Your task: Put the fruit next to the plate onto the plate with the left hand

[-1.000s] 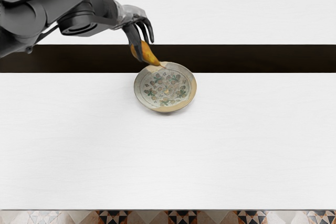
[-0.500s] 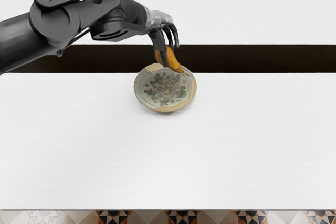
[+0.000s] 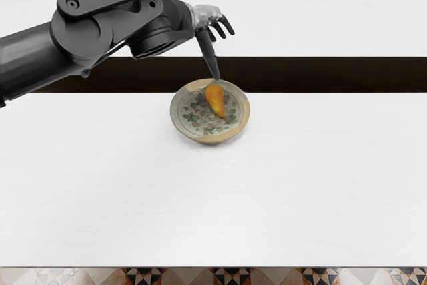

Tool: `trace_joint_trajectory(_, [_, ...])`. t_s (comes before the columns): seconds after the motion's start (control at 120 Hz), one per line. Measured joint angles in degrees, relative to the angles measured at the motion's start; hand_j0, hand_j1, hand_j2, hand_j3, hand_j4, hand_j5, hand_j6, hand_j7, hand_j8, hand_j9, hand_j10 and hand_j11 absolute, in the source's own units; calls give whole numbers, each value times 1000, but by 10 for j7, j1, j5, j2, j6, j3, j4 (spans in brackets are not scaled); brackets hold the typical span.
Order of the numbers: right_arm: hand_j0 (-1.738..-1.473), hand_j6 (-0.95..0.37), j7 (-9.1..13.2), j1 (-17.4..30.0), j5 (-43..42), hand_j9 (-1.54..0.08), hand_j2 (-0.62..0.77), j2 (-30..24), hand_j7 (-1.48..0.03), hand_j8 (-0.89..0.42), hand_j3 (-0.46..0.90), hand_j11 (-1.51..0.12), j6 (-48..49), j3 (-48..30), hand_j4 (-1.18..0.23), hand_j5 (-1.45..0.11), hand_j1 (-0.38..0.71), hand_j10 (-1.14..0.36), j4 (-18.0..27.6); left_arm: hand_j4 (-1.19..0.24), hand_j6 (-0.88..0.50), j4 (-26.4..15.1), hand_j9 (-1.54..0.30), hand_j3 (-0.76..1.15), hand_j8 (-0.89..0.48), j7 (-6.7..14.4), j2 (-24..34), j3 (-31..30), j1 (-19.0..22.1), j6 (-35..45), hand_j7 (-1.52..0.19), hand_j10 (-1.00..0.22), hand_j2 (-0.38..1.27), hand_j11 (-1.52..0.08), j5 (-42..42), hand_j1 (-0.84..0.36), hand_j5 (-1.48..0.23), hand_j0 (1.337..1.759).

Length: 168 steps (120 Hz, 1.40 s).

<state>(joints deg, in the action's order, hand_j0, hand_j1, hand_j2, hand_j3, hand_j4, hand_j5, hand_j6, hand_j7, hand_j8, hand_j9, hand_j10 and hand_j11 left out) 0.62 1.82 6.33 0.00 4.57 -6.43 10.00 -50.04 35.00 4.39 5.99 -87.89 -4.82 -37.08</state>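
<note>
Glazed ceramic-looking plate (image 3: pixel 183 119), smooth orange fruit (image 3: pixel 215 99), matt white table (image 3: pixel 213 185).

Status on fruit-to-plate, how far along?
Done: the fruit lies on the plate, inside its rim. In hand: nothing; the left hand is open above the plate's far edge, one finger pointing down toward the fruit. Left: probably just pulling the arm clear.

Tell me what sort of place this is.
Probably a simulated home dining or kitchen setting, though little shows. A long white table carries a patterned plate with a fruit on it, and patterned floor tiles show along the bottom edge.
</note>
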Motion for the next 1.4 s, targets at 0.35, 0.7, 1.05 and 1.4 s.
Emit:
trace_joint_trajectory(0.35, [-1658, -33, 0, -1, 0, -43, -7, 0, -43, -33, 0, -43, 0, 0, -33, -43, -310, -33, 0, -69, -62, -58, -89, 0, -60, 0, 15, 2, 10, 7, -89, -72, 34, -89, 160, 276, -90, 1658])
trace_joint_trajectory(0.7, [-1658, -33, 0, -1, 0, -43, -7, 0, -43, -33, 0, -43, 0, 1, -33, -43, -310, -33, 4, -13, -12, -284, -16, 0, -12, 0, 151, 73, 101, 18, -16, -13, 6, -16, 392, 336, -16, 1658])
trace_joint_trajectory(1.05, [-1658, -33, 0, -4, 0, -43, -7, 0, -43, -33, 0, -43, 0, 1, -33, -43, -310, -33, 7, -1, -1, -390, -3, 0, -1, 0, 367, 139, 222, -128, -3, -2, 1, -3, 562, 346, -3, 1658])
trace_joint_trajectory(1.4, [-1658, -33, 0, -6, 0, -43, -7, 0, -43, -33, 0, -43, 0, 1, -33, -43, -310, -33, 8, 2, 2, -396, 0, 0, 2, 0, 561, 145, 257, -289, 0, 1, 0, 0, 661, 348, 0, 1658])
